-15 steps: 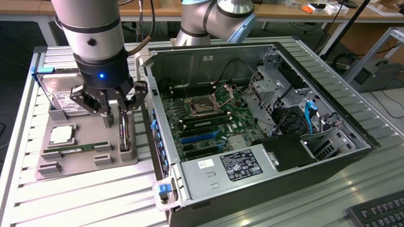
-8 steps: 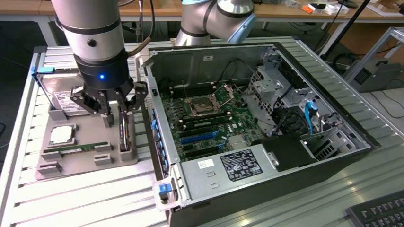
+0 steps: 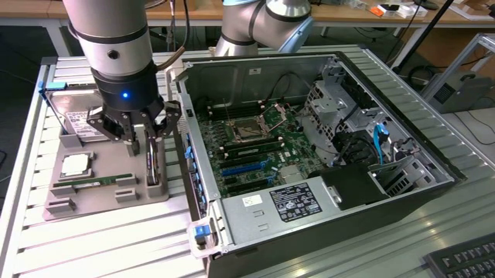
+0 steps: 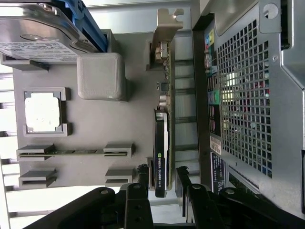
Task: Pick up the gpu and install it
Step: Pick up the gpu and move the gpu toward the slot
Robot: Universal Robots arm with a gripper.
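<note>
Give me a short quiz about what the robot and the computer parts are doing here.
1. True or false: the claw has the gpu clamped.
2. The gpu stands: A) inside the computer case; B) on edge in the grey tray; C) on the keyboard.
3. Name the silver, white-labelled part in the tray.
Key: 1 false, claw open; 2 B; 3 hard drive.

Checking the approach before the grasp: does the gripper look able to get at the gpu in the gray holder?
Probably yes: the gripper has open fingers flanking the upright gpu, nothing between, and the computer case stands apart beside it.
</note>
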